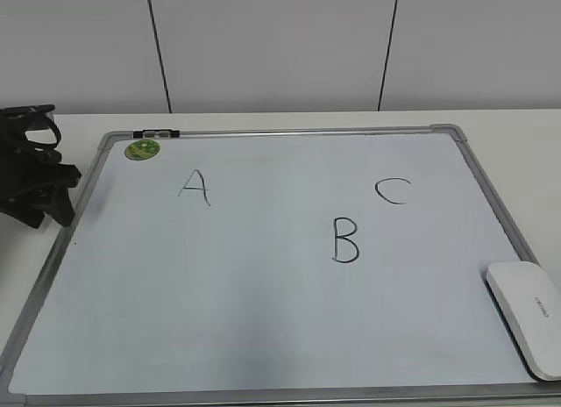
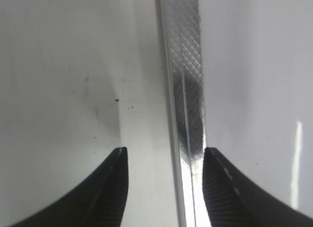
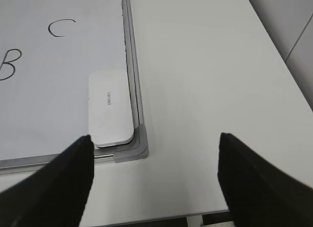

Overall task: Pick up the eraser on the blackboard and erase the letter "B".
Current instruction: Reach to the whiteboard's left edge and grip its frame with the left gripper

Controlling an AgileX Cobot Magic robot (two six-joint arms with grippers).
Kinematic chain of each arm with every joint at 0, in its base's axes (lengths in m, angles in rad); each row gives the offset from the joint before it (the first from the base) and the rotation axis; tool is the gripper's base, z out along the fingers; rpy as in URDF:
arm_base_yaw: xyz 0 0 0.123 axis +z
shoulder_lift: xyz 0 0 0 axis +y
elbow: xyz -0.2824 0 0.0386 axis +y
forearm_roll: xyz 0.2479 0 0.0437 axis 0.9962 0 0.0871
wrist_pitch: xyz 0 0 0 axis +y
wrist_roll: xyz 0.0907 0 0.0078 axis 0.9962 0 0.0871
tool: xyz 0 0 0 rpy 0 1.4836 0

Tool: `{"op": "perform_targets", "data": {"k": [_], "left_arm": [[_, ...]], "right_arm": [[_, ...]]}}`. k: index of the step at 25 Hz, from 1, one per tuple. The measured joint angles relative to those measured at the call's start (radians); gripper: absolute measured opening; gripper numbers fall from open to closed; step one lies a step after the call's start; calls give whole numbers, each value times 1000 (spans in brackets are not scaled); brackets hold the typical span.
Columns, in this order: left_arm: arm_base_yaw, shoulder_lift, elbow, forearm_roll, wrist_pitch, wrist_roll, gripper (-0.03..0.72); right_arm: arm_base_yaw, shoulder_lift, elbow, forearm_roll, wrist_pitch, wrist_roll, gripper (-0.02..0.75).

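The blackboard [image 1: 263, 337] is a white board with a grey frame, lying flat on the table. The letter "B" [image 1: 345, 240] is drawn in black near its middle, also in the right wrist view [image 3: 10, 64]. The white eraser [image 1: 529, 314] lies at the board's near right corner, partly over the frame; it also shows in the right wrist view [image 3: 109, 108]. My left gripper [image 1: 39, 192] is open over the board's left frame [image 2: 188, 90], empty. My right gripper [image 3: 155, 139] is open and empty, above bare table beside the board's corner, out of the exterior view.
A handwritten "A" [image 1: 195, 187] and "C" [image 1: 394, 190] are also on the board. A round green sticker [image 1: 142, 149] and a small black clip [image 1: 156, 133] sit at the far left corner. The table's near edge [image 3: 161, 218] lies below the right gripper.
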Motion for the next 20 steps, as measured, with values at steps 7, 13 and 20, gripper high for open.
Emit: {"op": "perform_targets", "data": {"k": [7, 13, 20], "left_arm": [[0, 28, -2, 0, 0, 2, 352], [0, 43, -13, -14, 14, 2, 204], [0, 51, -21, -39, 32, 2, 46]], "right_arm": [[0, 0, 0, 0, 0, 0, 587], [0, 0, 0, 0, 0, 0, 586], [0, 0, 0, 0, 0, 0, 587]]}}
